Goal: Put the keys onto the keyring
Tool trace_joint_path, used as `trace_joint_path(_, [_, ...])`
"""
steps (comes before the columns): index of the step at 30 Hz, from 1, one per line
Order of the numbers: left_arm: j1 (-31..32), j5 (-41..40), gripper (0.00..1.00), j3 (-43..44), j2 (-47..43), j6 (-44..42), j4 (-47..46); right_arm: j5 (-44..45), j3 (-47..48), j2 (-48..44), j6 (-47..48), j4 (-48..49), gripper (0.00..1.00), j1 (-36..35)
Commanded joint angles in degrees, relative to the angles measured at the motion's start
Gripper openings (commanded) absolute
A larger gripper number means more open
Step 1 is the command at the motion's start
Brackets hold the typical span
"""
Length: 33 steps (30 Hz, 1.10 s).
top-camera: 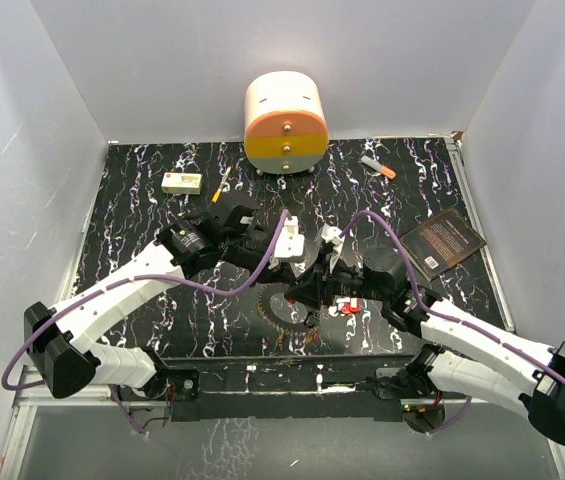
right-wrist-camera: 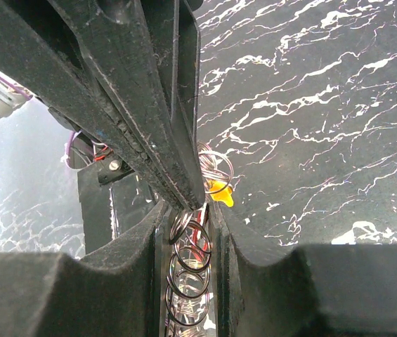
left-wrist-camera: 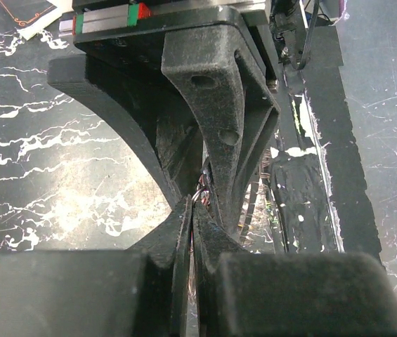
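Could clash nose to nose: left gripper [left-wrist-camera: 192, 203] and right gripper [right-wrist-camera: 190, 210] meeting over the centre of the table [top-camera: 142, 250], with purple cables [top-camera: 224, 287] looped close enough to snag. Could draw the keyring [top-camera: 268, 318] into it: appears to lie toward 6 o'clock from centre, below both grippers, held by the right. Could spill the wire loops [right-wrist-camera: 192, 246]: pinched edge-on between the right fingers [right-wrist-camera: 225, 242], apt to twist out under a sideways tug. Pressed flat together, the left fingers [left-wrist-camera: 177, 235], tips at the topmost loop; cannot tell whether nipping it. Could shake loose the keys [top-camera: 346, 308], showing red at 3 o'clock of the ring.

Counted: two grippers; one drawer cabinet [top-camera: 285, 122] at 12 o'clock; one book [top-camera: 442, 240] at 3; one keyring; one white box [top-camera: 181, 182] at 10; one marker pen [top-camera: 378, 166] at 1; at least four wire loops; one yellow key head [right-wrist-camera: 220, 194] at 1 o'clock of the loops; red heads too small to number
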<state>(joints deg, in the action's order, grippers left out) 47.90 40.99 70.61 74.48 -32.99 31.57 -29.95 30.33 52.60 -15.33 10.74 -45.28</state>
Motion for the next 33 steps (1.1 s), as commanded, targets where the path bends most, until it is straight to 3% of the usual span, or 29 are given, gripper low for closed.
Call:
trace_joint_path(1, [0.26,1.80,0.00,0.32,-0.97,-0.14,0.42,0.44,3.56,-1.66,0.48,5.70,0.08,-0.16])
trace_joint_path(29, [0.26,-3.00,0.00,3.77,-1.62,-0.23,1.56,2.74,1.58,-2.97,1.07,5.56,0.08,-0.16])
trace_joint_path(31, [0.26,-3.38,0.14,3.26,-1.54,-0.15,1.07,2.63,1.86,-2.79,1.13,5.28,0.08,-0.16])
trace_joint_path(33, [0.26,-3.66,0.21,3.34,-1.19,-0.14,1.16,2.40,2.08,-2.78,1.12,5.25,0.08,-0.16])
